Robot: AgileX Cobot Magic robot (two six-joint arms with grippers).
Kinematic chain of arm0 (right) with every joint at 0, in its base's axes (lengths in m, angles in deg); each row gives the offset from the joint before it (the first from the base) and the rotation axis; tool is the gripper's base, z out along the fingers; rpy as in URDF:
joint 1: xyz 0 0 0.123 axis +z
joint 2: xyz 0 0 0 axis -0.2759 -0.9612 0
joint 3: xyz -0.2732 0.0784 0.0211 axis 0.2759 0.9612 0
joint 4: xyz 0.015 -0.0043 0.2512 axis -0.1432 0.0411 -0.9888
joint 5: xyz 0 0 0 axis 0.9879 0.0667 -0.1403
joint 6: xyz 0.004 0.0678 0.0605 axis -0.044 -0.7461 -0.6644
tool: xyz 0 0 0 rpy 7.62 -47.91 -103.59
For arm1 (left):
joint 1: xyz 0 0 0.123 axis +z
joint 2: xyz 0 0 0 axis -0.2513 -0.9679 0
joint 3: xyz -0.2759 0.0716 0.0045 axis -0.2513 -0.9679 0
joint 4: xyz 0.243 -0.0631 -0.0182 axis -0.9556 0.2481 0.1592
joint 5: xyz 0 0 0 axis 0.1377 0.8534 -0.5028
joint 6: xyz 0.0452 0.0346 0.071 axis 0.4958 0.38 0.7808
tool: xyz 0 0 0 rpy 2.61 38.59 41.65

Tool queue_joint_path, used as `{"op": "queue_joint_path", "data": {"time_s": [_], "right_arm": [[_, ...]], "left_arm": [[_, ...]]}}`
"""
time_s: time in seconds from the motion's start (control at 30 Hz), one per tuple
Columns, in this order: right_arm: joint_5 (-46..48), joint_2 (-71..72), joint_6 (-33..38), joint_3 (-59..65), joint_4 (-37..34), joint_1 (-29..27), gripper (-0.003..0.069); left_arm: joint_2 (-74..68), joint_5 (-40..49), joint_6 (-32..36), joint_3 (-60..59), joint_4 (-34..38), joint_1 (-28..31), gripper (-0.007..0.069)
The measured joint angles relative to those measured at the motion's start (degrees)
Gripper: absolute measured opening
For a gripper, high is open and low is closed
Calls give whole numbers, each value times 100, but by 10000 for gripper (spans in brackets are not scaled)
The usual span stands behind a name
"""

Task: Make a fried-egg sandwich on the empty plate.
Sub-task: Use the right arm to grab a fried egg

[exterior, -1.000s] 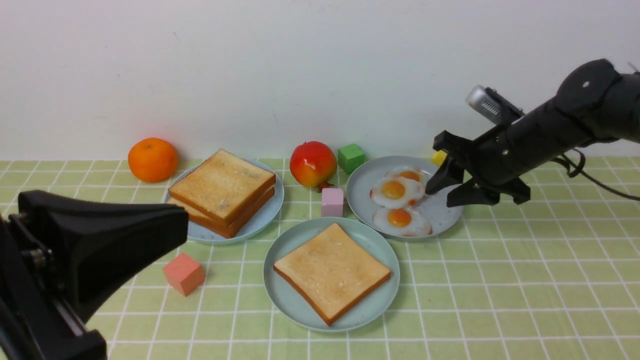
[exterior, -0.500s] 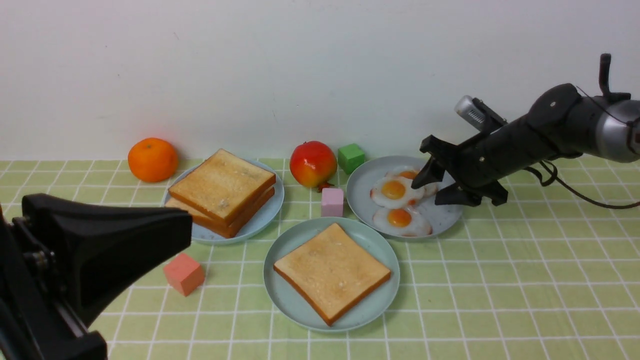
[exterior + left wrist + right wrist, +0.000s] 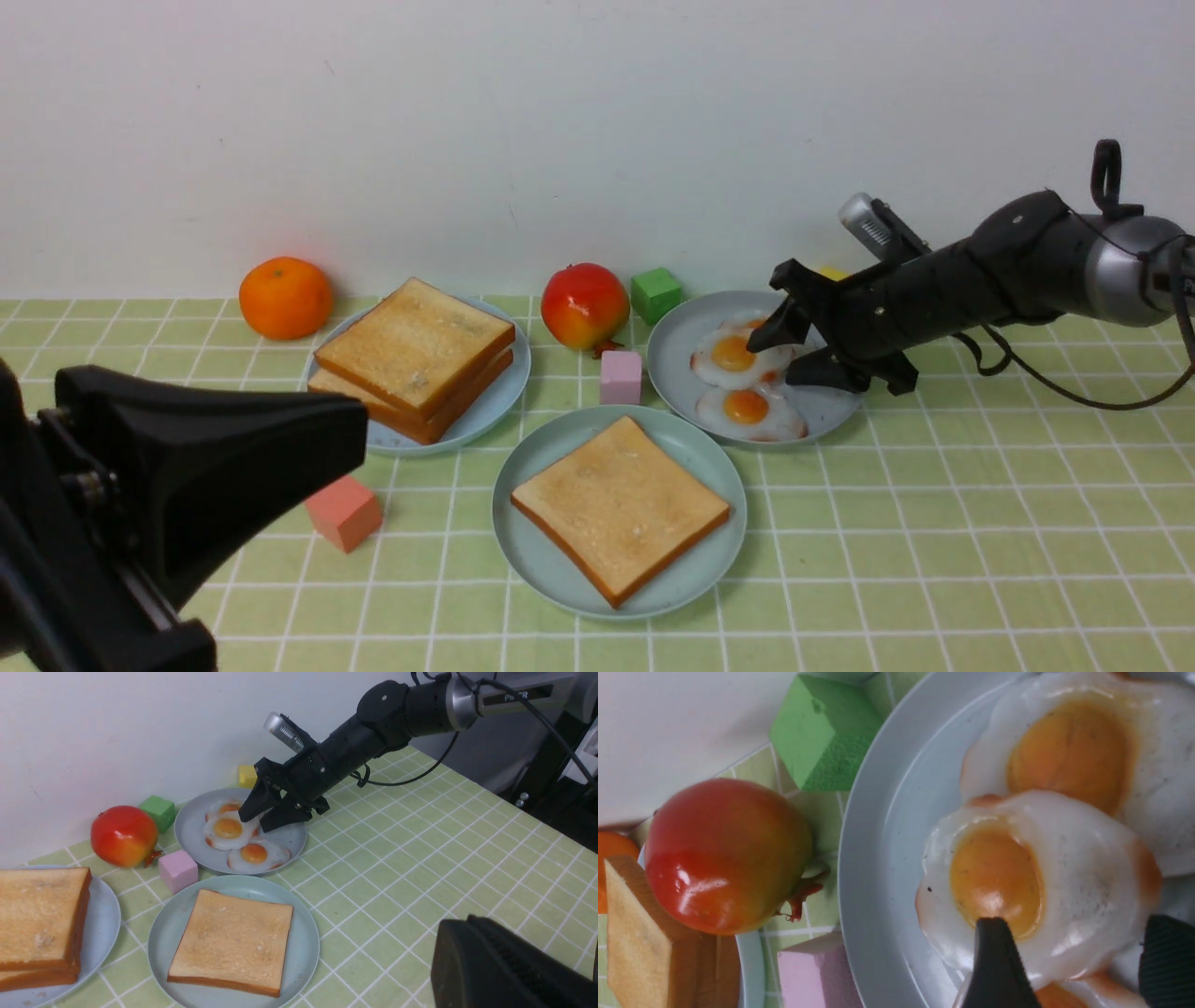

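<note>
The mint-teal plate [image 3: 532, 560] at front centre holds one toast slice [image 3: 621, 509], also seen in the left wrist view [image 3: 232, 940]. Behind it to the right, a grey-blue plate [image 3: 674, 343] carries three fried eggs. My right gripper [image 3: 780, 360] is open and low over that plate. Its fingers straddle the right edge of the middle fried egg [image 3: 738, 359], seen close up in the right wrist view [image 3: 1031, 882]; nothing is gripped. My left gripper [image 3: 345, 434] hangs shut and empty above the table at front left, well clear of the plates.
A light blue plate [image 3: 485, 411] with two stacked toast slices [image 3: 415, 350] stands at back left. Along the wall are an orange [image 3: 285, 297], a red fruit [image 3: 585, 306] and a green cube [image 3: 655, 294]. A pink cube [image 3: 621, 376] sits between plates, a salmon cube [image 3: 344, 511] front left.
My right gripper has moved left and down over the egg plate, with its jaws opening wider around the middle egg's edge. The left gripper has barely shifted.
</note>
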Motion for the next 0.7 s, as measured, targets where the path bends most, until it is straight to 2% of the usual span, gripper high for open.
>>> {"op": "queue_joint_path", "data": {"time_s": [0.23, 0.7], "right_arm": [[-33, -104, 82, -9, -28, 0, 402], [-251, -174, 82, -30, -92, 0, 260]], "left_arm": [[0, 7, 0, 0, 0, 0, -13], [0, 45, 0, 0, 0, 0, -13]]}}
